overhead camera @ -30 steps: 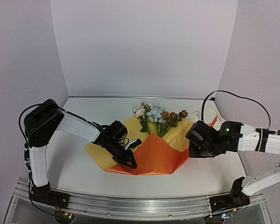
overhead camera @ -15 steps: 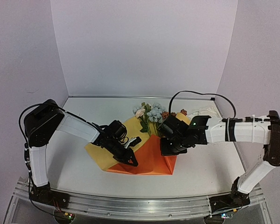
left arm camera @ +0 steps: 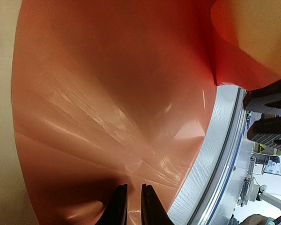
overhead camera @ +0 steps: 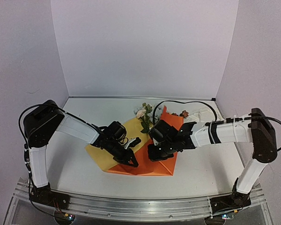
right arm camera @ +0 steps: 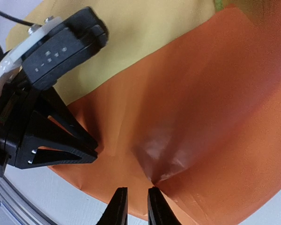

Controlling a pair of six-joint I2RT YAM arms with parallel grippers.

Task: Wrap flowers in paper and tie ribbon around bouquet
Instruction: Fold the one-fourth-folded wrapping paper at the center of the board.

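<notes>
1. In the middle of the table (overhead camera: pixel 75 164): the paper (overhead camera: pixel 152 168), yellow face up on its left part, orange face up on the near flap.
2. On the paper's right side: the sheet lifted and bent inward, its orange edge raised over some of the blooms.
3. Poking out past the paper's far edge: the flowers (overhead camera: pixel 143 113), with stems hidden under the orange.
4. Just past the paper's far right corner, apart from it: the ribbon (overhead camera: pixel 200 114), in a loose cream heap.
5. At the paper's near left orange edge: the left gripper (overhead camera: pixel 132 163), tips low on the shiny sheet. Jaws nearly together, with only a thin slit. Cannot tell whether pinching the paper or only pressing on it.
6. Over the middle of the orange flap: the right gripper (right arm camera: pixel 137 201), tips down by a small pinched peak in the paper. Jaws parted a little.
7. Both grippers near each other above the paper, not touching.
8. Bare table left of the paper, behind it up to the wall (overhead camera: pixel 145 47), and in a thin strip between its near edge and the metal rail (overhead camera: pixel 131 206).
9. Less room right of the paper, with the right arm (overhead camera: pixel 225 132) stretched across there.
</notes>
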